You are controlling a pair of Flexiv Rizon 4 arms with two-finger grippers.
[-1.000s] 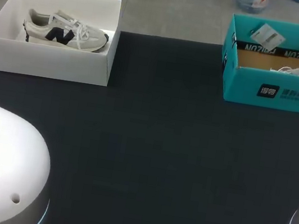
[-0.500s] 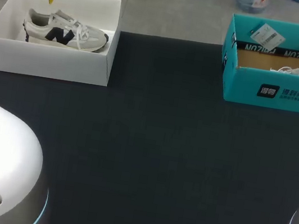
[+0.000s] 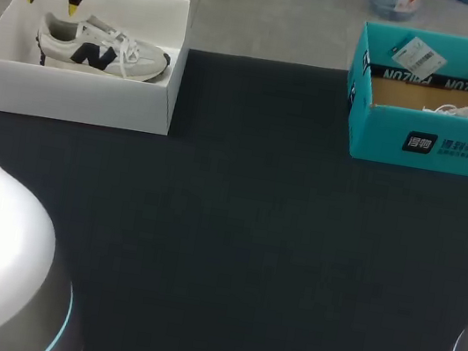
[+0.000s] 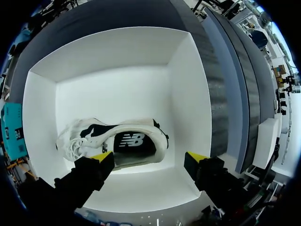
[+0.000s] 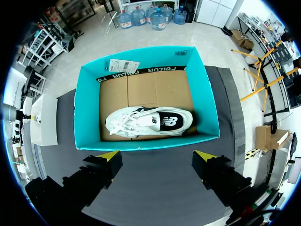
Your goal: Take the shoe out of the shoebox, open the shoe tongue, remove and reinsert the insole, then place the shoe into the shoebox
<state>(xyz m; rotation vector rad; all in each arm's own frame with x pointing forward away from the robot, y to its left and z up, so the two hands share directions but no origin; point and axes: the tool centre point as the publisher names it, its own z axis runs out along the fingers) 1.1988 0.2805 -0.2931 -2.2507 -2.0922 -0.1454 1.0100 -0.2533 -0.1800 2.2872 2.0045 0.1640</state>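
Two boxes: white shoebox [image 3: 85, 100] at the far left of the dark worktop [image 3: 243, 230], teal shoebox [image 3: 382, 138] at the far right. Well apart, both open on top.
White-box shoe: pale sneaker [image 3: 102, 50] with a navy logo and white laces, lying on the box floor. Toe points toward the worktop's middle, heel toward the box's outer wall.
Teal-box shoe: white sneaker [image 5: 150, 121] on the brown cardboard floor, close to the box's near wall. In the head view only its laces and upper show over the front wall.
Tag: white paper tag [image 3: 418, 55] on the teal box's rear flap.
Left tool [image 3: 49, 1]: above the white box's far outer corner, over the heel end of the pale sneaker. Fingers spread wide, nothing held. In the wrist view the sneaker sits below and just ahead of the yellow tips, no contact visible.
Right tool [image 5: 157, 155]: high over the teal box's far outer side. Fingers spread wide, nothing held. In the wrist view the whole teal box lies ahead of the tips, and the tips sit over the dark worktop on the box's near side.
Task state: both sneakers in their boxes, neither gripped.
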